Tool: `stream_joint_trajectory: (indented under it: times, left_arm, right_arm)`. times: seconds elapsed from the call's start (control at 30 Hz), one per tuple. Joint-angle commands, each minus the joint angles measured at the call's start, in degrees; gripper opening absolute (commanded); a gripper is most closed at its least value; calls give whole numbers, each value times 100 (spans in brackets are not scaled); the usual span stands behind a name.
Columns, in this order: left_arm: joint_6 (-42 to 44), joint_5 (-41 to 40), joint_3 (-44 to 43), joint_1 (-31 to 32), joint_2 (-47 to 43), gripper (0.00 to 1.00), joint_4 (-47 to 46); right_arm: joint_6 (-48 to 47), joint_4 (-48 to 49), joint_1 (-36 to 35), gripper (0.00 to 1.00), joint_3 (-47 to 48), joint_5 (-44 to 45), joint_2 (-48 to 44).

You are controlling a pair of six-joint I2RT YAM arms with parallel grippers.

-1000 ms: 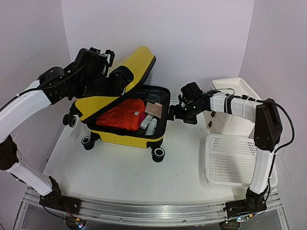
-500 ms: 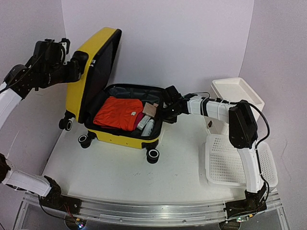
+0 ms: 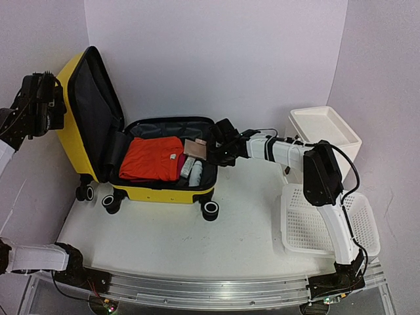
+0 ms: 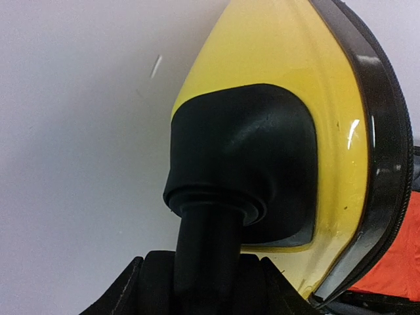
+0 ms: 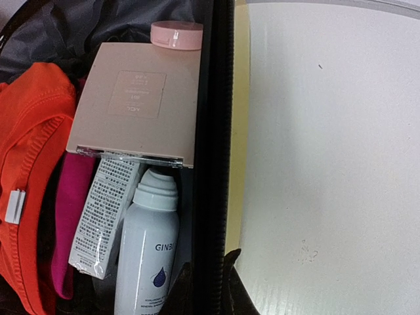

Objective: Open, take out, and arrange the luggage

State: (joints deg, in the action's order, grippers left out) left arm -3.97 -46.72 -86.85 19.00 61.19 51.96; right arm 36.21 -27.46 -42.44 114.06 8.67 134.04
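My left fingers (image 4: 157, 285) have swung the lid (image 3: 92, 118) back past upright since a moment ago. My right fingers (image 5: 231, 282) have drawn together onto the rim of the base.

The left pair is clamped on the stem of a black fitting on the lid's yellow shell, a caster wheel as far as I can tell. The right pair pinches the black zipper edge of the luggage (image 3: 164, 193), one finger inside and one outside.

Just inside my right fingers lie a white spray bottle (image 5: 147, 262) and a printed carton (image 5: 102, 210). Beyond them are a beige flat box (image 5: 138, 105) and a pink cap (image 5: 176, 34), and farther in an orange garment (image 3: 151, 157).

Behind that hand, across the counter (image 3: 197, 243), sit the white basket (image 3: 315, 216) and white cabinet (image 3: 325, 128).

I judge the opening done. Everything seems still packed, so taking out and arranging remain.

My right wrist view tells the packed items apart, which the overhead view blurs. Only the overhead view shows the lid's lean, the basket and the cabinet. My left wrist view gives little beyond shell and fitting.
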Motion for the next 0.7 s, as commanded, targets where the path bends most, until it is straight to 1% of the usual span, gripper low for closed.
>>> stream_joint_trajectory:
  times: [0.0,0.13,0.23,0.3,0.4,0.53,0.63,0.67]
  left_arm:
    - [-96,-1002,206,-310,-237,11,-159]
    - [95,-1146,229,-590,-224,10,-176]
    - [229,-1397,323,-725,-238,12,-240]
    - [277,-1379,431,-884,-238,13,-300]
    - [301,-1557,621,-1014,-289,17,-303]
    - [387,-1876,857,-1112,-482,19,-532]
    - [761,-2025,954,-1126,-516,23,-837]
    - [866,-2063,966,-1128,-497,25,-927]
  right_arm:
    - [-83,593,-825,0,86,-1281,-154]
    - [147,915,-1029,0,-210,-1428,-356]
    - [326,1172,-1173,0,-433,-1477,-531]
    - [387,1258,-1265,0,-531,-1465,-625]
    - [602,1424,-1316,0,-770,-1605,-764]
    - [774,1755,-1450,0,-1213,-1575,-1013]
    - [823,1888,-1510,0,-1305,-1603,-1042]
    - [821,1908,-1513,0,-1303,-1601,-1032]
